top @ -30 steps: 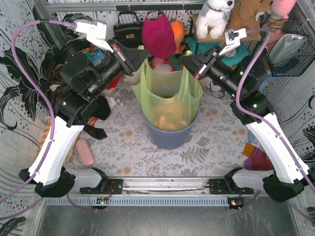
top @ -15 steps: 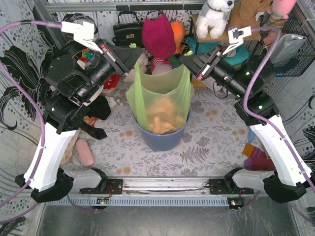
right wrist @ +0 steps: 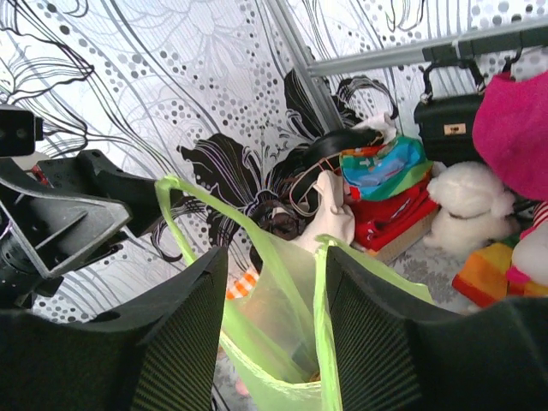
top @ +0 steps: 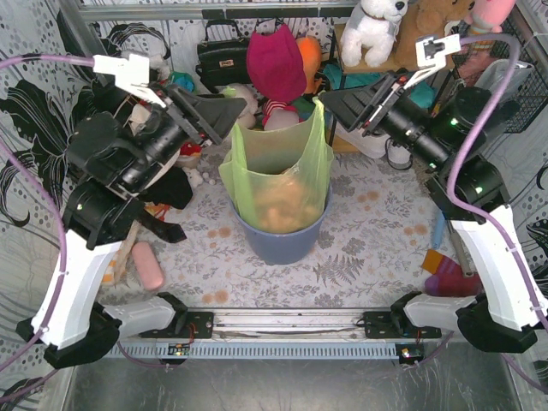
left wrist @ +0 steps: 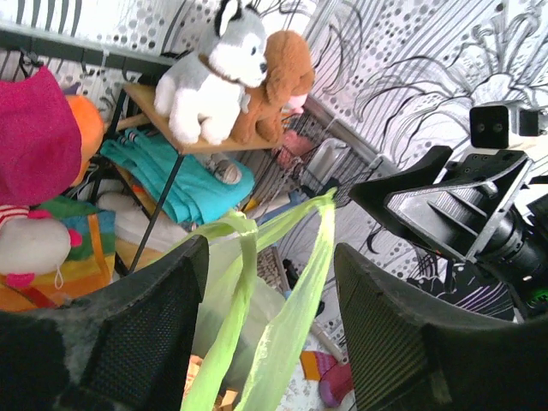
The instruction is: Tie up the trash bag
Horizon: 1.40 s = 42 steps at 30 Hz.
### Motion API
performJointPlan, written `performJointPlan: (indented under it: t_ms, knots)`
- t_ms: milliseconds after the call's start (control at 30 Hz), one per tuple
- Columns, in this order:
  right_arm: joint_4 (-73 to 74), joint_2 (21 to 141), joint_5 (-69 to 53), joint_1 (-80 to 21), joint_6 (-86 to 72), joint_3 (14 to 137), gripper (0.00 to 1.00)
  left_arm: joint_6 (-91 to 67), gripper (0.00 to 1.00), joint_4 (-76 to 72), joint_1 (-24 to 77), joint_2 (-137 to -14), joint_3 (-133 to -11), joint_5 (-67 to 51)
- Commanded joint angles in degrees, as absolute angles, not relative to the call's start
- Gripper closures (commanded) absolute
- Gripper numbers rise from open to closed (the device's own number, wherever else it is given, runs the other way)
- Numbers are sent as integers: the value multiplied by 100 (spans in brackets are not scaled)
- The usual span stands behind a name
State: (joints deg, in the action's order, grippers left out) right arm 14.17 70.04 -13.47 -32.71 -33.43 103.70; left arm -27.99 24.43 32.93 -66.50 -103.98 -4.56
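The trash bag [top: 278,175], thin light-green plastic with brown paper showing through, stands in the blue-grey bin [top: 282,247] at mid-table. My left gripper [top: 235,110] hovers at the bag's upper left corner and my right gripper [top: 330,101] at its upper right corner. In the left wrist view the left gripper [left wrist: 270,257] is open, and two green handle strips [left wrist: 295,300] hang loosely between its fingers [left wrist: 145,325]. In the right wrist view the right gripper [right wrist: 276,265] is open too, with one handle strip [right wrist: 320,325] lying along its right finger [right wrist: 377,342].
Soft toys, a black handbag [top: 223,56] and a magenta plush [top: 276,64] crowd the back behind the bin. A shelf with a husky toy [top: 374,30] is back right. A pink object [top: 147,264] lies left, colourful socks [top: 449,278] right.
Both grippers went from shut on the bag's handles to open and drew slightly outward. The bag, pulled up before, has settled lower into the bin.
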Motion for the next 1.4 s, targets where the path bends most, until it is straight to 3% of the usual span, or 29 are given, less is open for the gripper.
performJointPlan:
  t_ms: [0, 167, 333, 567, 767, 933, 1133, 1367]
  knots:
    - [2077, 7145, -1178, -3271, -2916, 10992, 50, -2777, 30, 2561, 3260, -6427, -10719, -573]
    - [2995, 7575, -1072, -3275, -2651, 11901, 50, -2727, 28, 3030, 3260, -6426, -11020, -725]
    - [3934, 8115, -1121, -3276, -2378, 12847, 53, -3038, 26, 2888, 3261, -6560, -11210, -1738]
    - [4158, 8296, -1136, -3270, -2338, 12999, 55, -3312, 35, 2845, 3406, -7120, -11606, -2681]
    - [4104, 8257, -1003, -3274, -2356, 12858, 58, -3032, 36, 2740, 4616, -7368, -11661, -1832]
    - [4014, 8222, -875, -3275, -2364, 12771, 61, -2427, 38, 2584, 5684, -7417, -11243, -339]
    - [4023, 8350, -797, -3270, -2305, 12960, 66, -2332, 41, 1657, 5896, -7313, -10216, 238]
    - [4003, 8424, -792, -3272, -2259, 13123, 86, -2248, 43, 1251, 5899, -7342, -9736, 540]
